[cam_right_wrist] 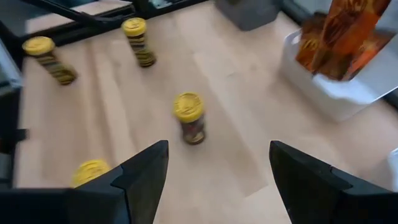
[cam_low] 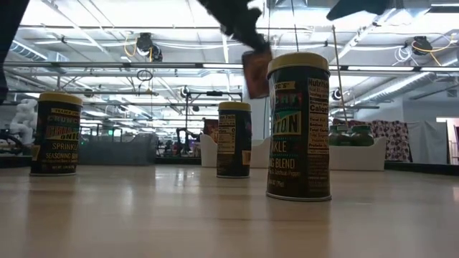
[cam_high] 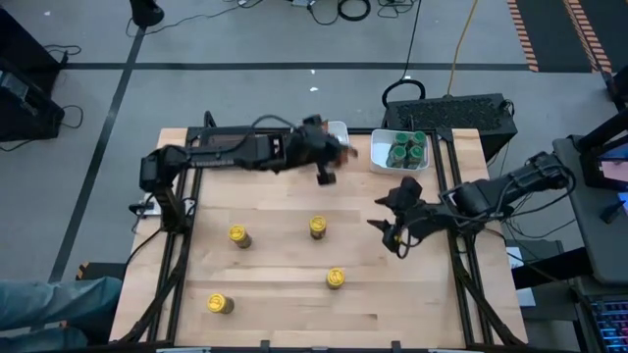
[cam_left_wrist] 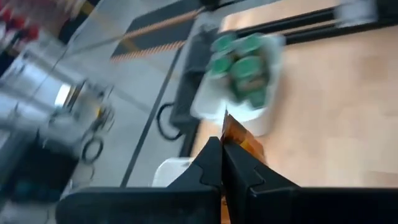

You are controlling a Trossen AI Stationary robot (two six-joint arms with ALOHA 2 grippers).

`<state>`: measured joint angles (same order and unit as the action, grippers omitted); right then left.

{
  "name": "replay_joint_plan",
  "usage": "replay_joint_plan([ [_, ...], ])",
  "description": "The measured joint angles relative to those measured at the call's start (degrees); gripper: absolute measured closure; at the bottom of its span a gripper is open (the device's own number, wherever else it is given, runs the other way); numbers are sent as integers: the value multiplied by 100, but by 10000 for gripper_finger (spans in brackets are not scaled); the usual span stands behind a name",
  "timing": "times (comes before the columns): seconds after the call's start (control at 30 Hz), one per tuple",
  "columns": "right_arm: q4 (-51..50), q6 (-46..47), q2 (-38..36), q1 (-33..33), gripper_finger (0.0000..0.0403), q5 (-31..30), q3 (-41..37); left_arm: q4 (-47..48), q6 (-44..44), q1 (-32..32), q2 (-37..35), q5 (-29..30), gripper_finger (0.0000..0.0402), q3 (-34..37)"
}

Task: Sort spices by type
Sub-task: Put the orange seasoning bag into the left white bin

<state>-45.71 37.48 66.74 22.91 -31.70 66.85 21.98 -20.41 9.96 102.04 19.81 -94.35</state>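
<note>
Left end effector (cam_high: 328, 169) grips foil packet (cam_left_wrist: 239, 138) (near white tray (cam_high: 340, 128)); right end effector (cam_right_wrist: 217, 180) open, empty.

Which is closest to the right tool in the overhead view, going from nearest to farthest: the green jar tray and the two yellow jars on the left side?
From the right tool:
1. Green jar tray, at the back edge.
2. Yellow jar, mid-left.
3. Yellow jar, front-left corner.
</note>
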Motion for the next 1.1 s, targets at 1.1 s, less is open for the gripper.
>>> replay_joint_plan([
  [1.1,822,-684,0,-2139,140,762,0,-403,-95,1716,1219,-1023,398,0],
])
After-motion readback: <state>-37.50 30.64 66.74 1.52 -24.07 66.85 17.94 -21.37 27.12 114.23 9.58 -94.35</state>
